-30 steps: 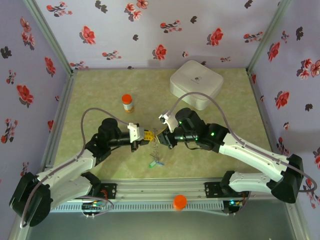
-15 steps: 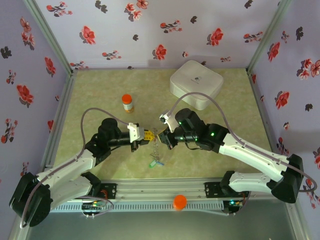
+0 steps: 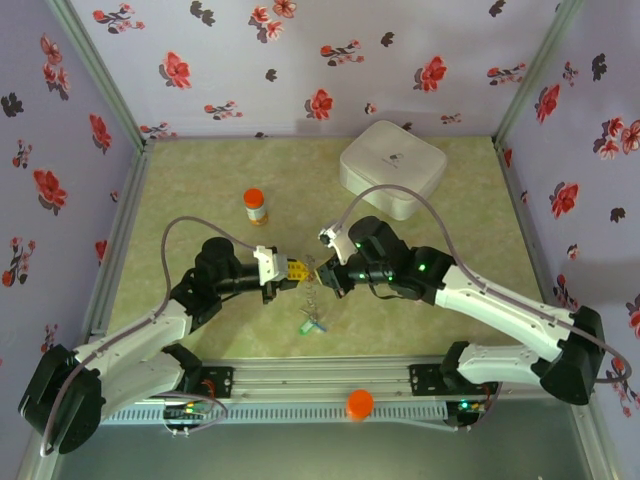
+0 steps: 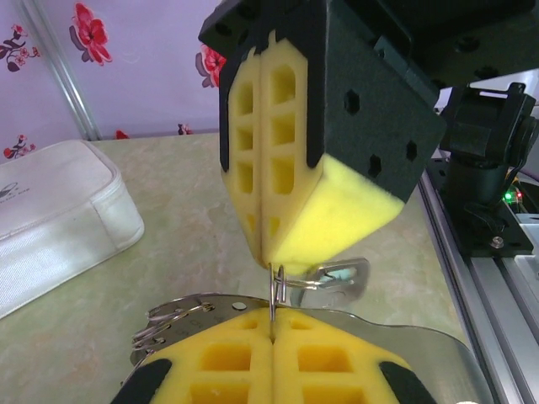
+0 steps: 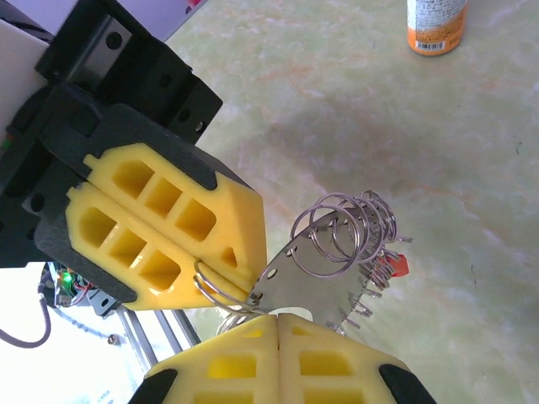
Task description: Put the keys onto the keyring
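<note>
**Spotter:** Talk me through the grip.

**Operator:** I've got both arms nose to nose over the middle of the tabletop (image 3: 200, 190). My left gripper (image 4: 272, 324) is clenched, and a thin wire loop of the keyring (image 3: 312, 292) runs straight into the seam of its yellow pads.

**Spotter:** And the right?

**Operator:** My right gripper (image 5: 277, 328) is clamped too. A flat metal key (image 5: 295, 282) passes behind its fingertips and angles up and away, and a cluster of wire rings overlaps its far end. A small red tag (image 5: 394, 266) sits just beside those rings.

**Spotter:** Where's the rest of the bunch?

**Operator:** From the top camera, the ring chain drops from between the two grippers. The green and blue keys (image 3: 311, 325) sit at its low end, nearer the arm bases. I can't tell whether they're resting on the tabletop or hanging.

**Spotter:** Anything close by?

**Operator:** The orange-capped bottle (image 3: 256, 207) stands upright beyond my left gripper, well apart from it. The white case (image 3: 392, 168) sits at the far right.
</note>
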You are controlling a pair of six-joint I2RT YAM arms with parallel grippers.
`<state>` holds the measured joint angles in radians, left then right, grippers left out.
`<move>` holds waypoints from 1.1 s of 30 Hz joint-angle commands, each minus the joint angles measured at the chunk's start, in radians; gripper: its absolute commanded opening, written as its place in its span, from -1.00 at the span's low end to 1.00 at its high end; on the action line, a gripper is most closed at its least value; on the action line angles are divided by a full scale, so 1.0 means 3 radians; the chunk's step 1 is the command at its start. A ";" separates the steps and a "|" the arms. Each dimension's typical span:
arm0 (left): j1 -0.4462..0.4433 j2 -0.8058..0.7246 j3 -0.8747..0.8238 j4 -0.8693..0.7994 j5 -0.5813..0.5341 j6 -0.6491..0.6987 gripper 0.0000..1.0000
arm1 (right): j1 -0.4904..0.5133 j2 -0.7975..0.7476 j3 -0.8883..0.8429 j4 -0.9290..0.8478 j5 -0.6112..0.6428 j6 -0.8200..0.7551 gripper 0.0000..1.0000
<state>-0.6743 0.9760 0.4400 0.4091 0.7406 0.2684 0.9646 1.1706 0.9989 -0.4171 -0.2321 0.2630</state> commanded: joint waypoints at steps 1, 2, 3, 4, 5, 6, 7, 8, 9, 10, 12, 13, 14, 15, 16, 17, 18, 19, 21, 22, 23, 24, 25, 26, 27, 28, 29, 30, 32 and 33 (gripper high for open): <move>-0.0008 -0.0045 -0.0004 0.0283 0.0117 -0.0049 -1.00 | -0.0032 0.0085 -0.0040 0.0041 0.0007 -0.0033 -1.00; -0.0007 -0.0048 -0.0002 0.0280 0.0118 -0.0050 -1.00 | -0.0030 0.0099 -0.0036 0.0032 0.0010 -0.0038 -1.00; -0.0012 -0.0050 -0.0009 0.0283 0.0119 -0.0046 -1.00 | -0.0032 0.0106 -0.0031 0.0024 0.0000 -0.0043 -1.00; -0.0012 -0.0055 -0.0009 0.0278 0.0119 -0.0046 -1.00 | -0.0034 0.0102 -0.0023 0.0022 -0.0002 -0.0043 -1.00; -0.0012 -0.0056 -0.0009 0.0278 0.0119 -0.0041 -1.00 | -0.0031 0.0094 -0.0022 0.0018 -0.0005 -0.0043 -1.00; -0.0007 -0.0055 -0.0009 0.0273 0.0118 -0.0035 -1.00 | -0.0030 0.0080 -0.0022 0.0014 0.0003 -0.0046 -1.00; -0.0010 -0.0058 -0.0009 0.0268 0.0119 -0.0035 -1.00 | -0.0035 0.0053 -0.0022 0.0003 0.0015 -0.0053 -1.00; -0.0008 -0.0056 -0.0009 0.0267 0.0119 -0.0031 -1.00 | -0.0039 0.0028 -0.0021 -0.0008 0.0041 -0.0061 -1.00; -0.0009 -0.0057 -0.0009 0.0263 0.0118 -0.0030 -1.00 | -0.0038 -0.0019 -0.0020 -0.0028 0.0085 -0.0068 -0.93; -0.0009 -0.0055 -0.0009 0.0267 0.0119 -0.0030 -1.00 | -0.0045 -0.0059 -0.0026 -0.0046 0.0129 -0.0086 -0.80; -0.0012 -0.0052 -0.0009 0.0266 0.0118 -0.0030 -1.00 | -0.0051 -0.0170 -0.0045 -0.0063 0.0261 -0.0156 -0.55; -0.0012 -0.0053 -0.0009 0.0262 0.0118 -0.0030 -1.00 | -0.0053 -0.0225 -0.0068 -0.0062 0.0313 -0.0233 -0.49; -0.0008 -0.0053 -0.0009 0.0262 0.0119 -0.0030 -1.00 | -0.0054 -0.0271 -0.0092 -0.0045 0.0350 -0.0303 -0.43; -0.0009 -0.0055 -0.0009 0.0262 0.0119 -0.0030 -1.00 | -0.0051 -0.0325 -0.0136 -0.0007 0.0369 -0.0382 -0.34; -0.0008 -0.0055 -0.0007 0.0262 0.0119 -0.0029 -1.00 | -0.0053 -0.0388 -0.0185 0.0050 0.0347 -0.0480 -0.32; -0.0008 -0.0055 -0.0004 0.0258 0.0116 -0.0030 -1.00 | -0.0053 -0.0439 -0.0247 0.0126 0.0293 -0.0584 -0.32; -0.0010 -0.0061 -0.0009 0.0262 0.0119 -0.0030 -1.00 | -0.0049 -0.0502 -0.0326 0.0235 0.0194 -0.0728 -0.32; -0.0008 -0.0062 -0.0009 0.0262 0.0119 -0.0030 -1.00 | -0.0040 -0.0565 -0.0397 0.0343 0.0126 -0.0857 -0.32; -0.0009 -0.0057 -0.0009 0.0262 0.0119 -0.0030 -1.00 | -0.0025 -0.0663 -0.0511 0.0565 0.0097 -0.1064 -0.37; -0.0008 -0.0047 -0.0004 0.0266 0.0123 -0.0034 -1.00 | -0.0026 -0.0694 -0.0544 0.0673 0.0066 -0.1193 -0.41; -0.0009 -0.0038 -0.0002 0.0267 0.0128 -0.0038 -1.00 | -0.0025 -0.0709 -0.0553 0.0740 0.0032 -0.1295 -0.44; -0.0009 -0.0023 0.0001 0.0276 0.0141 -0.0045 -1.00 | -0.0028 -0.0709 -0.0561 0.0814 0.0007 -0.1434 -0.47; -0.0007 -0.0021 0.0002 0.0278 0.0152 -0.0048 -1.00 | -0.0025 -0.0700 -0.0579 0.0885 0.0012 -0.1547 -0.50; -0.0011 -0.0018 0.0001 0.0282 0.0159 -0.0055 -1.00 | -0.0029 -0.0692 -0.0600 0.0953 0.0009 -0.1655 -0.53; -0.0008 -0.0022 0.0001 0.0284 0.0167 -0.0062 -1.00 | -0.0038 -0.0676 -0.0623 0.1017 -0.0019 -0.1779 -0.55; -0.0010 -0.0020 -0.0004 0.0285 0.0174 -0.0066 -1.00 | -0.0051 -0.0642 -0.0627 0.1042 -0.0080 -0.1885 -0.57; -0.0008 -0.0024 -0.0009 0.0285 0.0178 -0.0063 -1.00 | -0.0063 -0.0605 -0.0608 0.1041 -0.0138 -0.1945 -0.58; -0.0012 -0.0026 -0.0014 0.0293 0.0180 -0.0066 -1.00 | -0.0066 -0.0562 -0.0570 0.1002 -0.0208 -0.1995 -0.59; -0.0011 -0.0024 -0.0014 0.0290 0.0180 -0.0069 -1.00 | -0.0077 -0.0461 -0.0482 0.0888 -0.0339 -0.2059 -0.60; -0.0010 -0.0019 -0.0015 0.0298 0.0180 -0.0068 -1.00 | -0.0081 -0.0423 -0.0443 0.0828 -0.0402 -0.2076 -0.61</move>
<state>-0.6743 0.9760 0.4374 0.4385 0.7677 0.2638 0.9485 1.0138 0.8276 -0.1688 -0.2749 -0.2680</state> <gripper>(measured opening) 0.061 0.201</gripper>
